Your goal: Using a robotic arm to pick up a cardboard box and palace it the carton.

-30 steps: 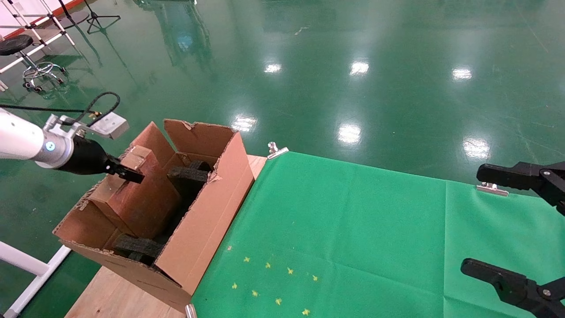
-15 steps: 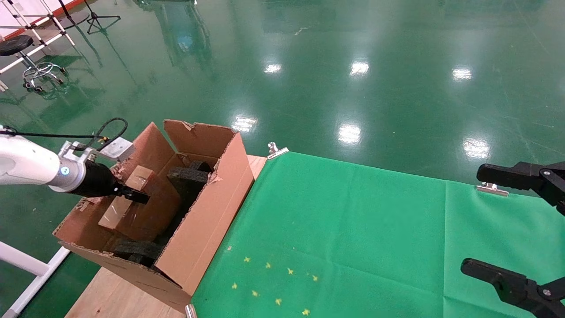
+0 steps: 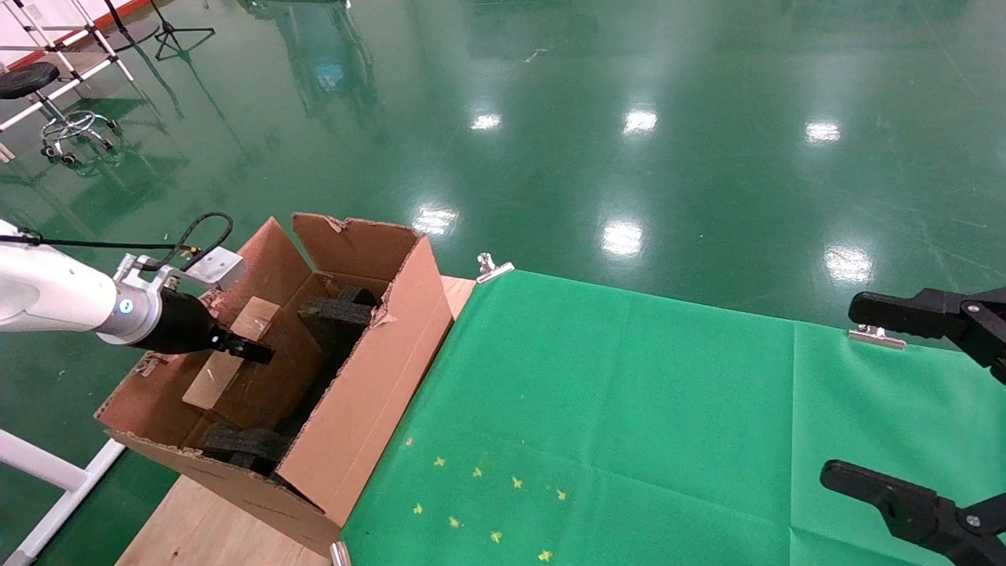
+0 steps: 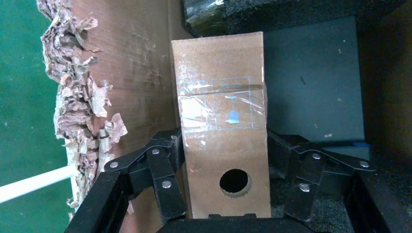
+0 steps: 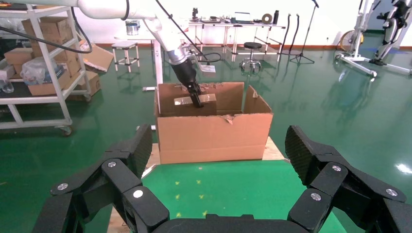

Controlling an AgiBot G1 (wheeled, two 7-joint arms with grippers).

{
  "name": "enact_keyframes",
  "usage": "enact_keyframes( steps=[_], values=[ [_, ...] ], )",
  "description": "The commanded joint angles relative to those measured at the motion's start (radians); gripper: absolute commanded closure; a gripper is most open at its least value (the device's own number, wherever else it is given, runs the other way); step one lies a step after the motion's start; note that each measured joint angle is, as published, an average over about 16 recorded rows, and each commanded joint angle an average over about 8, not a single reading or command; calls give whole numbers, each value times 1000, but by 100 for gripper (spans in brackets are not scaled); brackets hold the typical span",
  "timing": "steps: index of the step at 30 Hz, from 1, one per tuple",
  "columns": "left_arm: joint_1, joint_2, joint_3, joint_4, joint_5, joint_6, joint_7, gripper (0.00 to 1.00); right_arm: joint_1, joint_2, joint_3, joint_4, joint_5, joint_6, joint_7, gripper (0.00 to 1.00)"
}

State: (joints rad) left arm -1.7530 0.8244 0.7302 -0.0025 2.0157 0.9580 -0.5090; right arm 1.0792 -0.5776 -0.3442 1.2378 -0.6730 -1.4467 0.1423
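Note:
The white robotic arm [image 3: 47, 295] is my left arm, reaching into the carton [image 3: 369, 377] at the table's left end. Its black left gripper [image 3: 251, 351] is shut on the cardboard box [image 3: 224, 365], which is held inside the carton along its left wall. In the left wrist view the fingers [image 4: 163, 170] press both sides of the cardboard box [image 4: 221, 111], with shiny tape and a round hole [image 4: 235, 181] on its face. Dark grey foam [image 3: 334, 314] lies beside it. My right gripper [image 3: 845, 391] is open and empty at the table's right edge.
A green cloth [image 3: 629, 409] covers the wooden table [image 3: 196, 534], held by metal clips [image 3: 493, 267]. The carton's torn flap edge [image 4: 82, 97] is close to the left fingers. A white frame [image 3: 55, 479] and a stool [image 3: 31, 82] stand on the green floor.
My left gripper has lowered the cardboard box further down inside the carton, and the box has tilted flatter. The right arm has not moved.

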Motion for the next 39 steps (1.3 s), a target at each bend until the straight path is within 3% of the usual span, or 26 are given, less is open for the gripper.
enact_keyframes(
  steps=[1, 17, 28, 39],
  values=[
    [0, 0, 0, -1, 0, 1, 0, 0, 0, 0, 0, 0, 0, 0, 0, 0],
    [-40, -3, 6, -14, 10, 27, -5, 0, 0, 0, 0, 0, 0, 0, 0, 0],
    [-164, -49, -40, -152, -63, 205, 80, 0, 0, 0, 0, 0, 0, 0, 0, 0],
    [-210, -80, -74, -242, -124, 337, 81, 0, 0, 0, 0, 0, 0, 0, 0, 0]
  ],
)
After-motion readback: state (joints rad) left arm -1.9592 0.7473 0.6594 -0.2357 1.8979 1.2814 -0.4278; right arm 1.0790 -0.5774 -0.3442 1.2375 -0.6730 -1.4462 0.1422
